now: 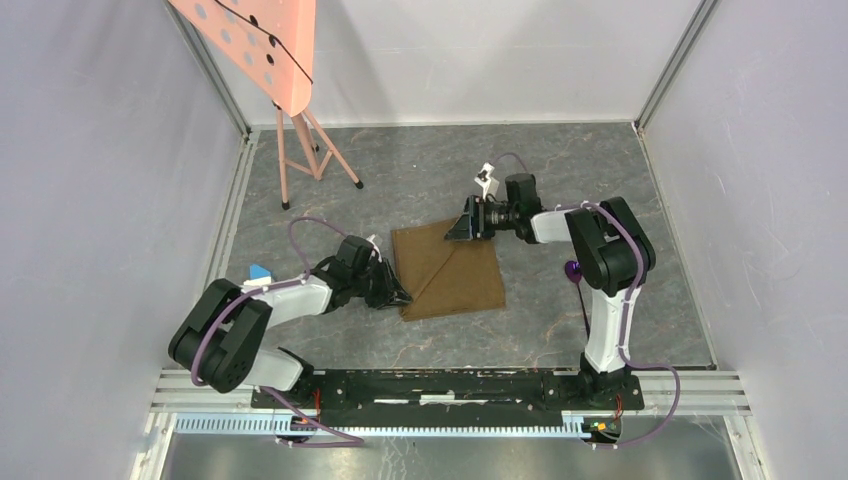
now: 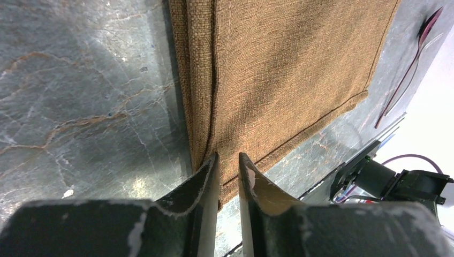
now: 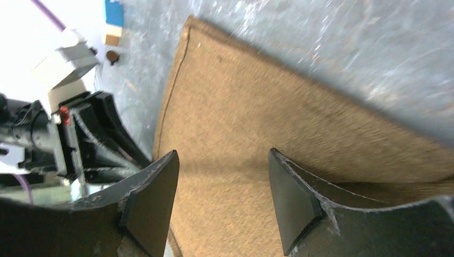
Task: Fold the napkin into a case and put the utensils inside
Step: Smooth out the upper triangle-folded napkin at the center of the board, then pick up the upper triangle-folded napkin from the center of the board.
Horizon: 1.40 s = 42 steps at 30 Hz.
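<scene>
The tan-brown napkin (image 1: 455,275) lies flat mid-table with a diagonal fold line across it. My left gripper (image 1: 397,293) sits low at its near-left corner. In the left wrist view the jaws (image 2: 228,158) stand only slightly apart at the napkin's (image 2: 289,64) layered edge, with cloth showing in the gap and nothing pinched. My right gripper (image 1: 462,226) hovers over the far edge, open wide (image 3: 222,155) above the bare napkin (image 3: 267,107). A purple-handled utensil (image 1: 574,272) lies right of the cloth beside the right arm and shows again in the left wrist view (image 2: 412,59).
A pink tripod stand (image 1: 300,150) carrying a perforated pink board (image 1: 255,45) stands at the back left. A small blue-and-wood block (image 1: 260,271) lies just behind the left forearm. Grey walls close in three sides, and the mounting rail (image 1: 440,385) runs along the near edge.
</scene>
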Each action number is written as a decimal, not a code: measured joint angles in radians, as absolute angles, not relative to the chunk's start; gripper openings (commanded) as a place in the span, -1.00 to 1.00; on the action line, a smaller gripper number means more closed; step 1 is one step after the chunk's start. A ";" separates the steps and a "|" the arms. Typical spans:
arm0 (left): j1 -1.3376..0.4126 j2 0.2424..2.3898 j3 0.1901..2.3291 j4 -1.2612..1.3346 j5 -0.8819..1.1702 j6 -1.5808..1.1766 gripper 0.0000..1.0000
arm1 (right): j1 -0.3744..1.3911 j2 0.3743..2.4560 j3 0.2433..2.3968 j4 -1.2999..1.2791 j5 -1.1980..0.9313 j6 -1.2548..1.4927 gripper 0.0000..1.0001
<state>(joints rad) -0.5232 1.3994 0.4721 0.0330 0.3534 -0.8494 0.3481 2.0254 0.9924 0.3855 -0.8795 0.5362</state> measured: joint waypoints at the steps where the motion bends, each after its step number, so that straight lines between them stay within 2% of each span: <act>1: -0.523 1.398 0.471 0.036 0.356 -0.849 -0.45 | 0.339 2.027 1.022 0.346 -0.869 0.508 0.44; 5: -0.524 1.355 0.470 0.009 0.361 -0.849 -0.35 | 0.329 2.008 1.116 0.185 -0.776 0.393 0.55; 9: -0.524 1.243 0.503 -0.086 0.364 -0.849 -0.14 | 0.344 1.888 1.142 0.022 -0.658 0.295 0.54; 12: -0.524 1.176 0.563 -0.144 0.358 -0.847 0.08 | 0.395 1.753 1.119 -0.040 -0.568 0.256 0.34; 15: -0.514 1.118 0.617 -0.193 0.334 -0.847 0.27 | 0.505 1.602 1.005 -0.039 -0.521 0.246 0.17; 20: -0.463 1.061 0.630 -0.249 0.307 -0.847 0.37 | 0.641 1.506 0.776 -0.052 -0.455 0.245 -0.03; 23: -0.440 1.052 0.622 -0.260 0.297 -0.847 0.38 | 0.633 1.505 0.673 -0.102 -0.371 0.233 -0.13; 26: -0.433 1.036 0.605 -0.261 0.296 -0.847 0.39 | 0.624 1.479 0.656 -0.106 -0.272 0.227 -0.17; 28: -0.433 1.020 0.594 -0.263 0.296 -0.847 0.40 | 0.624 1.467 0.656 -0.121 -0.177 0.223 -0.14; 30: -0.431 0.994 0.582 -0.267 0.296 -0.847 0.41 | 0.627 1.447 0.656 -0.156 -0.058 0.211 -0.01; 34: -0.419 0.942 0.566 -0.283 0.296 -0.847 0.42 | 0.638 1.406 0.661 -0.248 0.061 0.178 0.44; 36: -0.410 0.931 0.563 -0.286 0.296 -0.847 0.44 | 0.687 1.388 0.693 -0.307 0.095 0.168 0.60; 39: -0.397 0.923 0.553 -0.286 0.288 -0.848 0.47 | 0.813 1.388 0.779 -0.341 0.117 0.177 0.66; 42: -0.389 0.899 0.526 -0.290 0.268 -0.849 0.50 | 0.959 1.429 0.890 -0.359 0.135 0.195 0.59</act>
<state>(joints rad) -0.3889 0.8986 0.5259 -0.2901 0.2676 -0.8490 0.9588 1.4288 0.8902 -0.3592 0.1349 0.1947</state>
